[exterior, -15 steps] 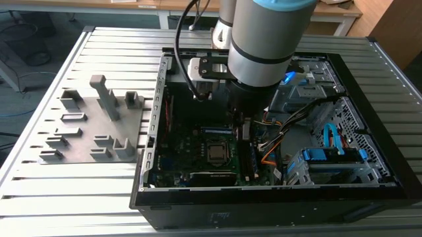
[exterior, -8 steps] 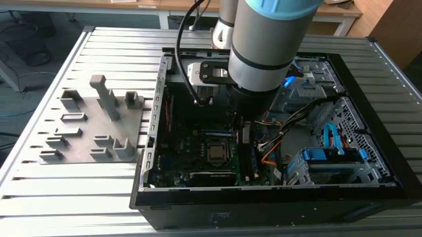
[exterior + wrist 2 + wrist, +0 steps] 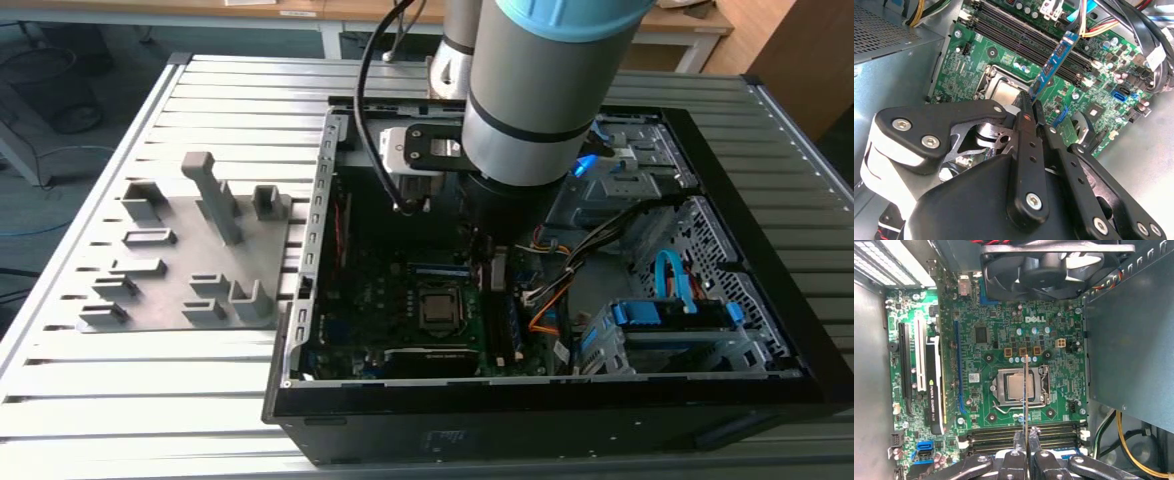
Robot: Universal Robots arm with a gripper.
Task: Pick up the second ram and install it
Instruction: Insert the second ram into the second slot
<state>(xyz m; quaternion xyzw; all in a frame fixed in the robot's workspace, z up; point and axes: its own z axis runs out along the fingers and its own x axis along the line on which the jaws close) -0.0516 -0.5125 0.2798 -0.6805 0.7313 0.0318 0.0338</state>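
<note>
I have the gripper (image 3: 1032, 106) clenched on the second ram (image 3: 1056, 60). Both fingers pinch the blue stick near its middle. The rest sticks out on each side of the fingertips, so its long axis lies across the fingers rather than carrying on their line. In the first wrist view I see it edge-on, a thin line leading away from between the fingertips.

Just beyond the hand lie the dark memory slots (image 3: 1004, 30). In both wrist views their long axis runs across the stick's, not along it. By my reading the stick is held roughly level and crosswise above the motherboard (image 3: 979, 340) rather than lying lengthwise over a slot. That mismatch of axes is what matters here. I cannot tell whether either end touches anything.

Farther out past the slots sits the processor socket (image 3: 1019, 387), in line with the stick, and beyond that the case fan (image 3: 1054, 265). The exterior view shows the arm reaching down into the open computer case (image 3: 561, 415).
</note>
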